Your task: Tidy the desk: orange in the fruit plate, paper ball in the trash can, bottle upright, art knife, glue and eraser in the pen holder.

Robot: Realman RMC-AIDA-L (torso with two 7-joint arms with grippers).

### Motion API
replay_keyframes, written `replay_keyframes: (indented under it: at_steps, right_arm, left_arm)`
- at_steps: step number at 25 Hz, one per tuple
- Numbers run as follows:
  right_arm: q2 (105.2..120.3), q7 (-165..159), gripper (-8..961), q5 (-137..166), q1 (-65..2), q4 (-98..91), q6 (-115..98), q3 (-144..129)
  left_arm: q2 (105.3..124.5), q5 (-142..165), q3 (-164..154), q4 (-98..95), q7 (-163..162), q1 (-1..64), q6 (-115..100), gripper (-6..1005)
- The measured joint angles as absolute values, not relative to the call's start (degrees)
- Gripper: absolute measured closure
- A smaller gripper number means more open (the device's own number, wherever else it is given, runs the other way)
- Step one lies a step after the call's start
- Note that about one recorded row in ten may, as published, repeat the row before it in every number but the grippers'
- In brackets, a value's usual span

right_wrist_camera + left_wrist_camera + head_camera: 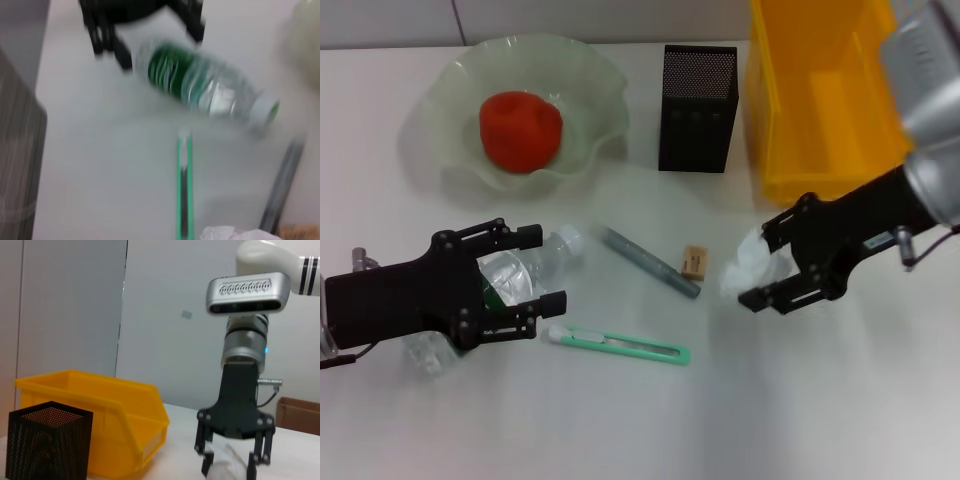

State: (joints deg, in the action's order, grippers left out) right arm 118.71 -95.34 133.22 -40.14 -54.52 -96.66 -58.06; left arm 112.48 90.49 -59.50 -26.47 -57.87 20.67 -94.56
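Left gripper around lying bottle, right gripper pinching paper ball

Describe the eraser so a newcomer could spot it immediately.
Start at the black mesh pen holder at the back of the white desk. In front of it lies a grey glue stick; beside that sits the small tan block eraser, the only boxy brown item.
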Motion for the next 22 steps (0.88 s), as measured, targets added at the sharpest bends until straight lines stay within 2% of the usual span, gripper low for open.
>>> replay_keyframes:
  at_steps: [5, 9, 14, 22]
  right_arm:
    - [118.91, -85.70, 393, 125.18, -34.81, -51.56, -97.63, -49.38]
    - [118.43, -73.06, 392, 115.84, -31.19, -40.71, -96.87, -44.34]
    - [118.18, -58.29, 391, 114.53, -30.42, -27.30, -96.52, -34.24]
    - [118.41, -51.64, 389, 111.93, -27.65, -21.82, -96.69, -29.49]
  left_arm:
    - [112.52, 90.41, -59.49, -26.52, -57.97, 20.86, -94.56, 196]
    - [112.42, 90.68, -58.39, -26.52, -58.55, 21.34, -94.46, 197]
    - [112.36, 90.78, -58.20, -26.49, -58.95, 21.38, -94.52, 198]
    - [112.32, 90.79, -58.61, -26.47, -59.53, 21.53, -94.77, 200]
